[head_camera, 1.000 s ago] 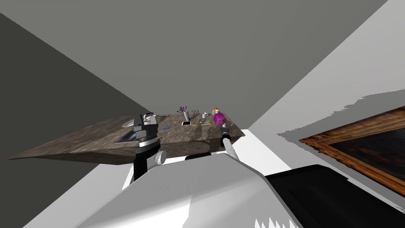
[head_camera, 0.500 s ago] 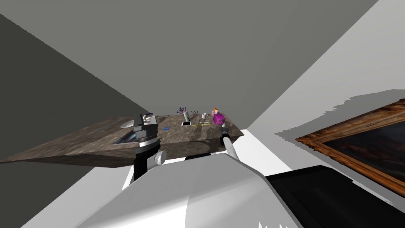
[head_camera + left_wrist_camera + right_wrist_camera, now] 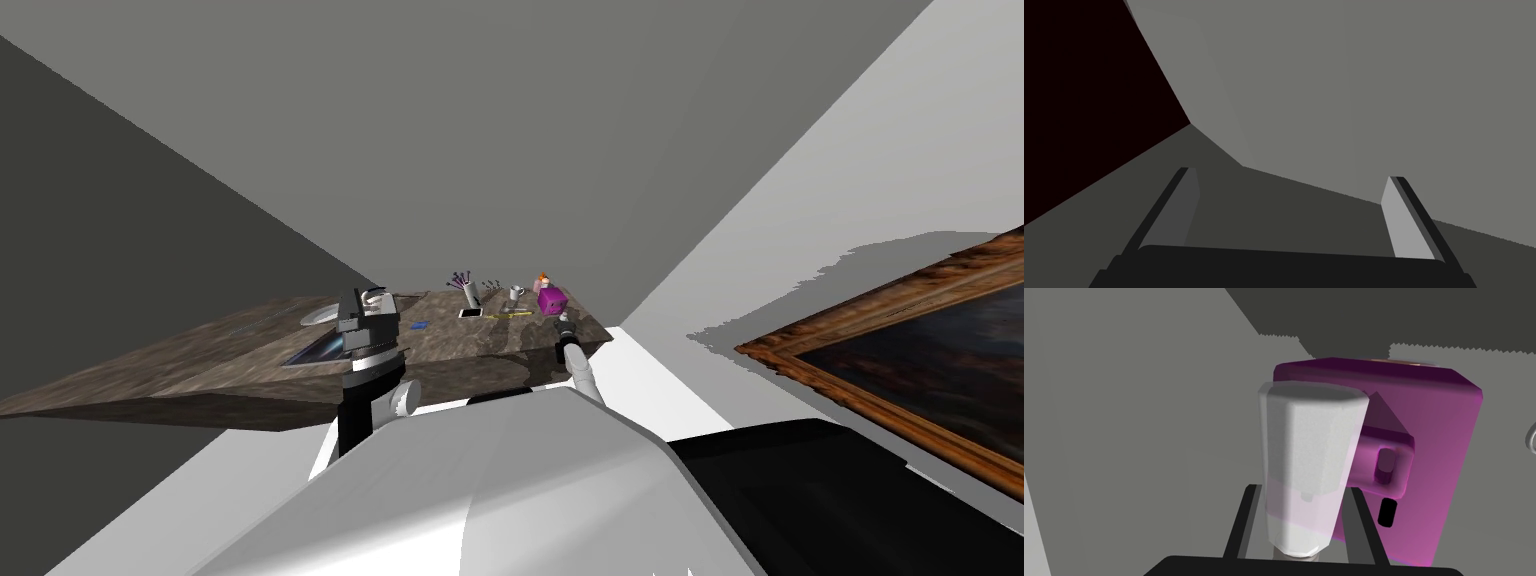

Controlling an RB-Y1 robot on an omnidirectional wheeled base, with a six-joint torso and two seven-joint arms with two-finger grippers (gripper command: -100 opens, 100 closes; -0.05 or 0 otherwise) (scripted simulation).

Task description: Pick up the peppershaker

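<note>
right tool (image 3: 1304,490) clamping white peppershaker (image 3: 1309,438), magenta box (image 3: 1439,438)

Brown marbled counter (image 3: 200,360), magenta box (image 3: 553,299), mug (image 3: 516,292)

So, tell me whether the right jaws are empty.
No: in the right wrist view the right jaws press both sides of the white shaker, with the magenta box behind it.

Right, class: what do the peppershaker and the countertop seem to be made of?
The peppershaker looks translucent white and faceted, probably frosted glass or plastic; the magenta box tints it from behind. The countertop shows mottled brown-grey veining, matt: stone-like, perhaps marble.
</note>
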